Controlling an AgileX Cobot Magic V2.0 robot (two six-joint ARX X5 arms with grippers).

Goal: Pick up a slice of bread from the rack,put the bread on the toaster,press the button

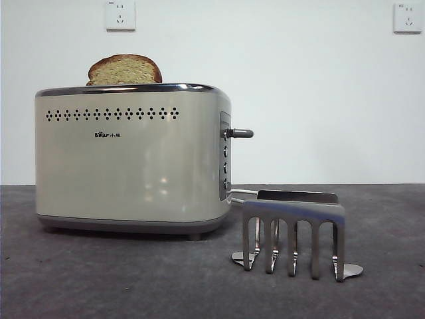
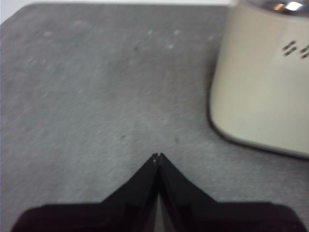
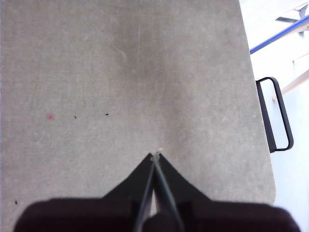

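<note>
The slice of bread [image 1: 125, 70] stands in the top of the cream toaster [image 1: 133, 159], its domed brown crust sticking up above the chrome rim. The toaster's lever [image 1: 240, 133] juts out on its right side, high up. The silver rack [image 1: 293, 232] stands empty on the grey table to the right of the toaster. My left gripper [image 2: 158, 155] is shut and empty over the table beside the toaster's corner [image 2: 263, 82]. My right gripper [image 3: 155, 154] is shut and empty over bare table. Neither arm shows in the front view.
The grey mat [image 1: 99, 279] covers the table. Its edge [image 3: 256, 121] shows in the right wrist view, with a black handle-like frame [image 3: 277, 113] beyond it. Two wall sockets [image 1: 120, 14] sit on the white wall behind.
</note>
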